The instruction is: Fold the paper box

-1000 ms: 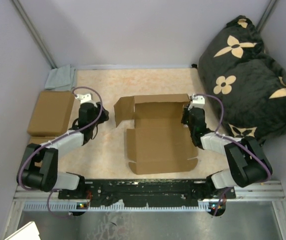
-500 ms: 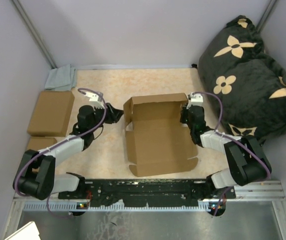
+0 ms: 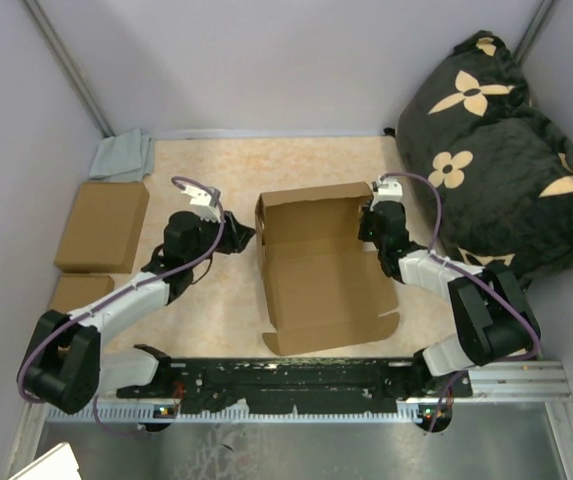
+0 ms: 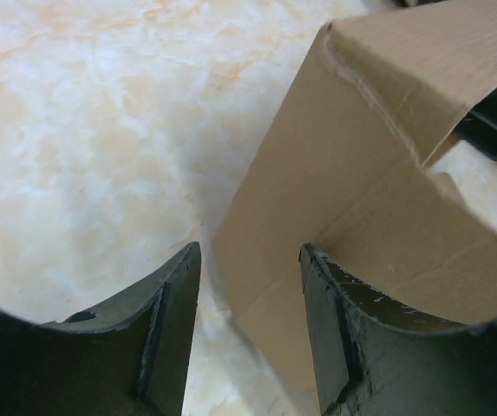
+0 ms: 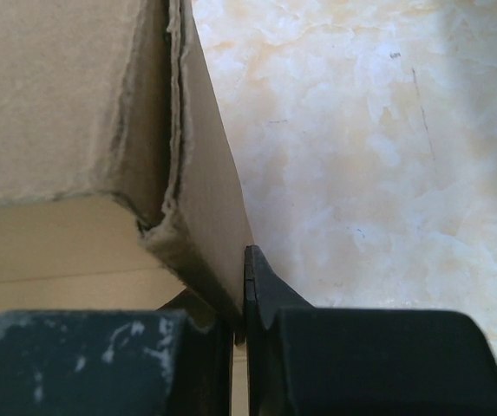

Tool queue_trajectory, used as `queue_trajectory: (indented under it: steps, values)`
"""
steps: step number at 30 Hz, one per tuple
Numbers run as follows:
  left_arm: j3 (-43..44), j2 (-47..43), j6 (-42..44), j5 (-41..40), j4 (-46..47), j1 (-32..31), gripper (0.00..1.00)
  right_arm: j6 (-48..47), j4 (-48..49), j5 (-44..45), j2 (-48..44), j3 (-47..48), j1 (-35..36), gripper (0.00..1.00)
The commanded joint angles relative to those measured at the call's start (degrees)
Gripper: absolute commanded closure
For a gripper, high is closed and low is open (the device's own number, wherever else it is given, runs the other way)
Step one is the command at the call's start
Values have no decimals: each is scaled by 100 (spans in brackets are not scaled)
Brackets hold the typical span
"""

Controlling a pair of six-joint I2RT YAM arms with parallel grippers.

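We note the left claw (image 3: 238, 237) spread, gripping nothing, just beside the raised left wall of the paper box (image 3: 321, 275), which sits half-formed mid-counter (image 3: 216, 170). The right claw (image 3: 369, 225) is clenched on the right wall. We judge the cardboard light, stiff and springy at its creases, best pinched at wall edges.

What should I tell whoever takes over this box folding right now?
Left jaws: open, just outside the box's left wall, gripping nothing.
Right jaws: shut on the right wall.
Box: mid-table, open side up.
Done: back and left walls stand up; the right wall is pinched upright.
Left: the near panel lies flat; fold it over and close the box.
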Motion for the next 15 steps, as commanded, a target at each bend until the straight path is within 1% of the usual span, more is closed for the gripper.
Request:
queue_trajectory:
  steps: [1, 4, 7, 9, 11, 13, 15]
  values:
    - [178, -60, 51, -705, -563, -19, 44, -7, -89, 312, -53, 271, -30, 98]
    - [257, -15, -135, -1249, -1001, -15, 43, 13, -344, 463, -103, 315, -30, 98]
    - [437, -98, -346, -1636, -1698, -17, 44, 78, -727, 606, -81, 487, -30, 98]
    - [426, -333, -391, -1621, -1942, -19, 44, 92, -889, 636, -35, 591, -30, 98]
    - [252, -752, -403, -1497, -1973, -21, 45, 106, -1059, 619, 68, 727, -30, 98]
    - [11, -1228, -445, -1319, -1888, -27, 45, 138, -1179, 554, 205, 885, -30, 98]
    - [-271, -1696, -514, -930, -1631, -36, 46, 201, -1284, 473, 393, 1040, -26, 98]
